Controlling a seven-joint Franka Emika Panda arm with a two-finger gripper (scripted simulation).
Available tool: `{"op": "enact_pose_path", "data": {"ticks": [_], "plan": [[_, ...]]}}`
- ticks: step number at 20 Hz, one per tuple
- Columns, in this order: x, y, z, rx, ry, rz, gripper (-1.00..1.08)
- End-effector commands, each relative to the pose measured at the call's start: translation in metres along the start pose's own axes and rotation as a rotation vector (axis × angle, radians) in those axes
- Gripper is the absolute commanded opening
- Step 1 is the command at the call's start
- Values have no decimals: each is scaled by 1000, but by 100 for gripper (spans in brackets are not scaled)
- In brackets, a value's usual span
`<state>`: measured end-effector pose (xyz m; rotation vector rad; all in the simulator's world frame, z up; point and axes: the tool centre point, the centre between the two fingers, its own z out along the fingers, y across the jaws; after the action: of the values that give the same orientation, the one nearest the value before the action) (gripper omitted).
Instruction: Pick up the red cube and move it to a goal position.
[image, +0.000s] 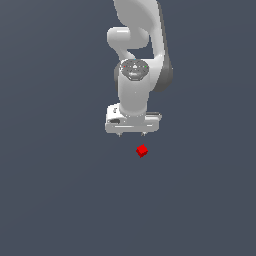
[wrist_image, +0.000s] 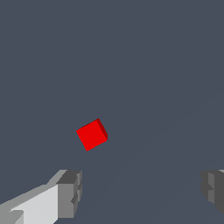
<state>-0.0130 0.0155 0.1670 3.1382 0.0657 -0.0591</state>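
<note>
The red cube is a tiny bright red cube lying on the dark grey floor, turned at an angle. My gripper hangs from the white arm, pointing down, just above and slightly toward the exterior view's left of the cube. Its fingers are spread wide and hold nothing. In the wrist view the cube lies ahead of the gripper, nearer the light-grey fingertip than the other fingertip, and outside the gap between them.
The dark grey floor spreads flat on all sides. The white arm rises behind the gripper at the top of the exterior view.
</note>
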Motion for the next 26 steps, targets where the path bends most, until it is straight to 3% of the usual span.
{"op": "enact_pose_path", "data": {"ticks": [1, 10, 26], "plan": [[0, 0, 0, 0, 0, 0, 100], [2, -9, 23, 0, 6, -75, 100], [5, -51, 134, -5, 34, -440, 100]]}}
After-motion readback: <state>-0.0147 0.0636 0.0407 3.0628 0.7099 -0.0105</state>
